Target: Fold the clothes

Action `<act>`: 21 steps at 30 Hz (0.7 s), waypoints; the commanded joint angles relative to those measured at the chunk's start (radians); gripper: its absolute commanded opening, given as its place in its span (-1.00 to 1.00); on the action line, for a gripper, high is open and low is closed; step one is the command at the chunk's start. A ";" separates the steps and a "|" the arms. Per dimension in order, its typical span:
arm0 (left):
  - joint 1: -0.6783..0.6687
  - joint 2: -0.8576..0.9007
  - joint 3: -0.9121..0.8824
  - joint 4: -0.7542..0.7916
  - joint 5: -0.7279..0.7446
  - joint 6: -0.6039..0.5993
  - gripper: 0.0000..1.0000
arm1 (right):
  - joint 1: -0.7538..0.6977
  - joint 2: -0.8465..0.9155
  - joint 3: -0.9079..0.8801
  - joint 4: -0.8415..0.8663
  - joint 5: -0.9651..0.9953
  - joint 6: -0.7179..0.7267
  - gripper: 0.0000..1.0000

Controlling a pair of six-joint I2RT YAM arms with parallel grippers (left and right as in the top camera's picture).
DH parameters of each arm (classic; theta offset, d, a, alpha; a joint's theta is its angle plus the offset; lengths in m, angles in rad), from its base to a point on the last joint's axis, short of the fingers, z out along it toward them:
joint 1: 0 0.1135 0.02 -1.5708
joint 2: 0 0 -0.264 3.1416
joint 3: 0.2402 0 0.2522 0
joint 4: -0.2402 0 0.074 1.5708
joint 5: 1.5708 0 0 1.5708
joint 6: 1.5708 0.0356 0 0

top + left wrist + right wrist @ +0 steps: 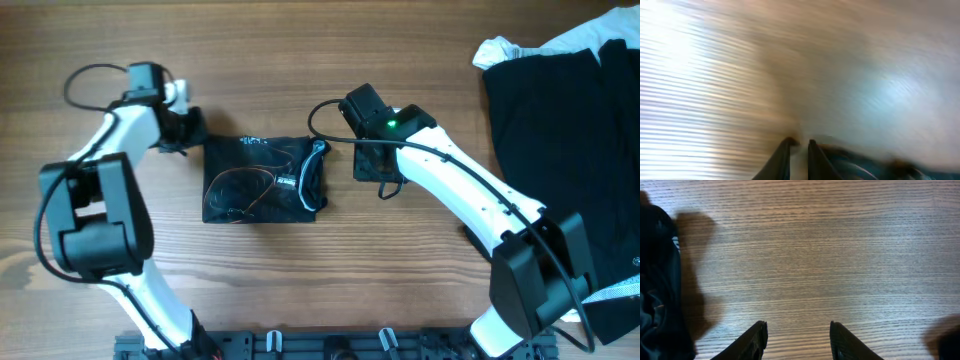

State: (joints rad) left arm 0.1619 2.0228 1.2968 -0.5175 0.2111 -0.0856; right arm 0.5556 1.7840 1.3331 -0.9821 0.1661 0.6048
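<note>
Jersey [262, 180], black with orange wavy lines, lying folded; right end effector [797, 327] hovering released since fold looks done; left end effector [799, 144] grip unreadable.

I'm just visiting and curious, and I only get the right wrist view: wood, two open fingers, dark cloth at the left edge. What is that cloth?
Observer: A black jersey, folded into a compact rectangle beside the right gripper, orange-red lines showing.
Operator: Where's the other arm?
Observer: The left gripper sits at the jersey's upper left corner.
Operator: Anything else to fold?
Observer: Yes, a pile of black garments with a white one at the far right of the table.
</note>
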 commanded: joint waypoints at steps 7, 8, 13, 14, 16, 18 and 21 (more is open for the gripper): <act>0.384 0.018 0.166 0.004 0.140 -0.180 -0.70 | 0.000 -0.017 0.003 0.008 0.021 0.006 -0.09; 0.397 0.018 0.166 -0.009 0.177 -0.157 -0.60 | 0.000 -0.017 0.003 0.015 0.021 0.008 -0.09; 0.354 0.018 0.166 -0.040 0.278 -0.045 -0.10 | -0.004 -0.017 0.003 0.028 0.021 0.010 -0.07; 0.334 0.018 0.166 -0.058 0.278 -0.032 -0.02 | -0.008 -0.017 0.003 0.024 0.021 0.022 -0.07; 0.287 0.018 0.166 -0.129 0.279 -0.008 0.08 | -0.025 -0.017 0.003 0.014 0.021 0.034 -0.07; 0.234 0.019 0.162 -0.200 0.279 0.034 0.15 | -0.047 -0.017 0.003 0.007 0.020 0.035 -0.07; 0.151 0.021 0.144 -0.283 0.280 0.136 0.33 | -0.077 -0.017 0.003 -0.003 0.013 0.034 -0.07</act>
State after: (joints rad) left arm 0.3840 2.0331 1.4570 -0.7502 0.4622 -0.0826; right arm 0.5076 1.7840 1.3334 -0.9764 0.1658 0.6186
